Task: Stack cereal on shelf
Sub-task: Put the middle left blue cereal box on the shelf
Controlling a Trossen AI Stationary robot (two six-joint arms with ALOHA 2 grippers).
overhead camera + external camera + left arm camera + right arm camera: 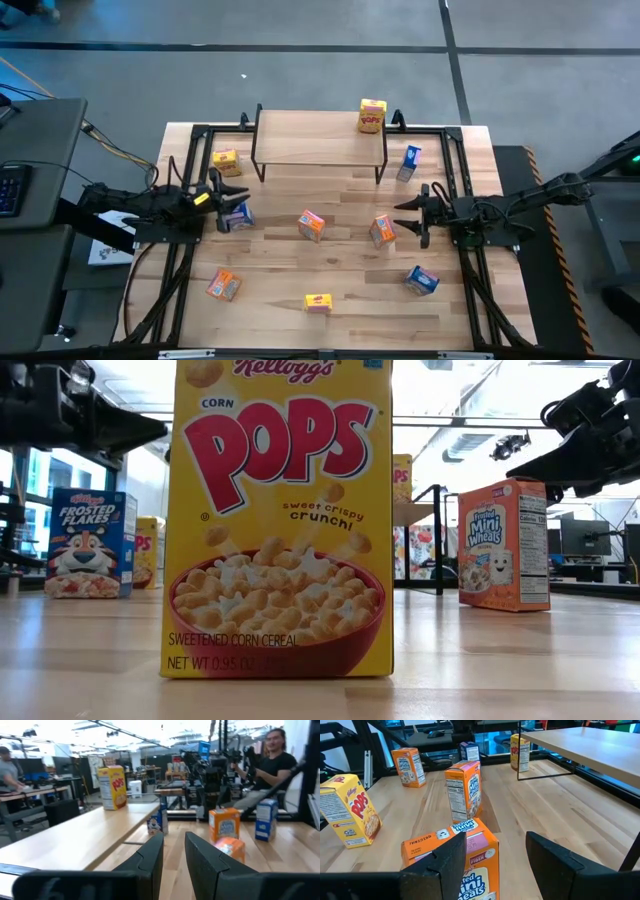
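Note:
The shelf point(320, 138) stands at the table's far middle, with one yellow cereal box point(372, 116) upright on its right end. Other boxes rest on the table: yellow point(226, 161), blue point(238, 216), orange point(311, 225), orange point(382, 230), blue point(409, 162), blue point(422, 280), yellow point(318, 302), orange point(224, 286). My left gripper point(235, 195) is open and empty, raised beside the blue box at the left; its wrist view point(174, 840) looks along the shelf top point(75, 840). My right gripper point(408, 215) is open and empty, raised just right of the orange box point(455, 855).
Black metal frame rails point(455, 160) run along the table's left, right and far sides. The yellow box near the front edge fills the low view point(280, 520). A seated person point(272, 755) and another person point(7, 767) are in the room beyond the table.

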